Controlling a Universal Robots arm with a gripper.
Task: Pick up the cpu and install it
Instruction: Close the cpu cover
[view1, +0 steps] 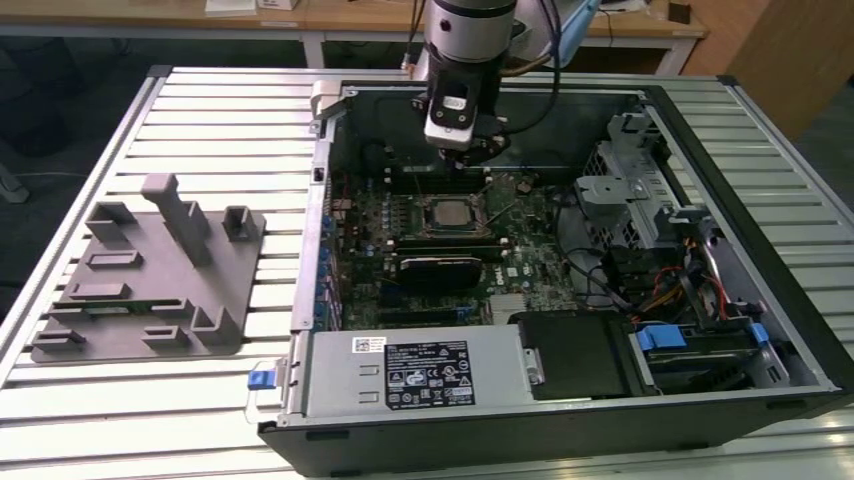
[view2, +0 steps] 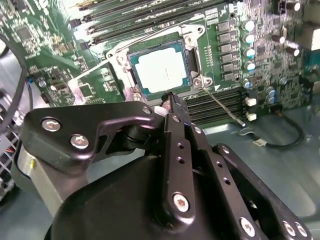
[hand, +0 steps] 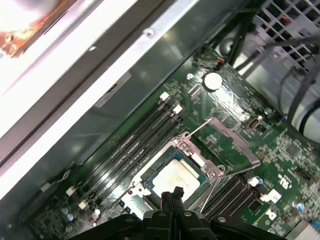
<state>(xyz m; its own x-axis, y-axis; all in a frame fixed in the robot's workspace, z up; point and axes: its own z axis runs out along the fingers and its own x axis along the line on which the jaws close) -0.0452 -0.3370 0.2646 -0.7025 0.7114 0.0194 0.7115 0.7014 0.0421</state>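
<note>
"Where's the cpu (view2: 162, 70)?"

"Lying flat in the motherboard (view1: 527, 255) socket (view2: 191, 59), silver top up, with the load plate (hand: 231, 142) swung open beside it."

"And the gripper (view2: 171, 100)?"

"Hanging above the socket's edge, clear of the chip. Its fingers are pressed together with nothing between them, inside the open computer case (view1: 534, 440) on the slatted table (view1: 227, 110)."

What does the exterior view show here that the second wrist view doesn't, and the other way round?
Exterior view, not the second wrist view: the grey fixture block on the slatted table beside the open computer case, and the labelled power supply.
Second wrist view, not the exterior view: the hand is shut and empty, and a thin wire lever juts out beside the motherboard socket.
Both: the cpu lying in that socket, with the hand close by it.
</note>
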